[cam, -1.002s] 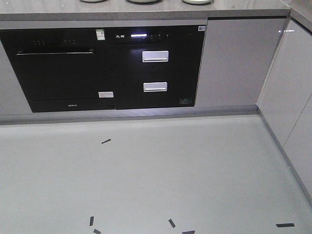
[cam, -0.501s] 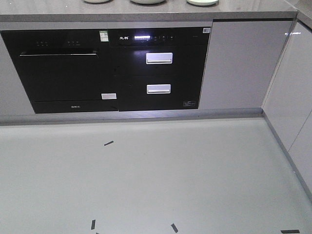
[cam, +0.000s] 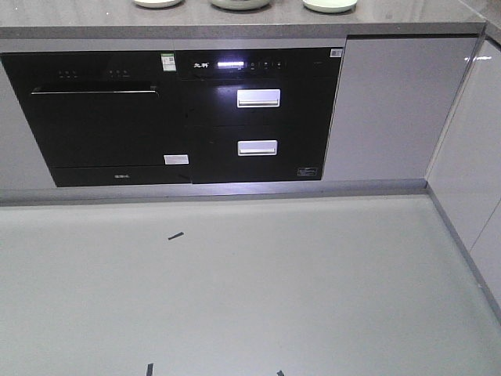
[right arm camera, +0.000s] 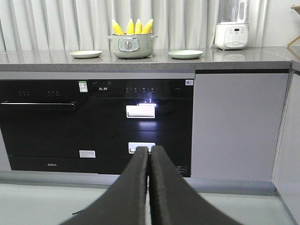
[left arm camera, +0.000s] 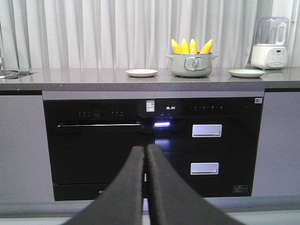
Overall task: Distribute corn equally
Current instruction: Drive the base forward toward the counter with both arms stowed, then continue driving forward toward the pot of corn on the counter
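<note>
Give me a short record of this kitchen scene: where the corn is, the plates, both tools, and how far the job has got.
corn: four cobs, standing upright in the pot
pot: on the counter, between two plates
plates: white plate left of the pot, green plate right of it; both bare
left tool: shut, holding nothing, low in front of the cabinets
right tool: shut, holding nothing, low in front of the cabinets
progress: no corn on either plate yet

4 bright yellow cobs of corn (left arm camera: 192, 46) are observed standing upright, pointed tips up, side by side in a pale pot (left arm camera: 180, 66) on the far countertop (left arm camera: 84, 77).
</note>
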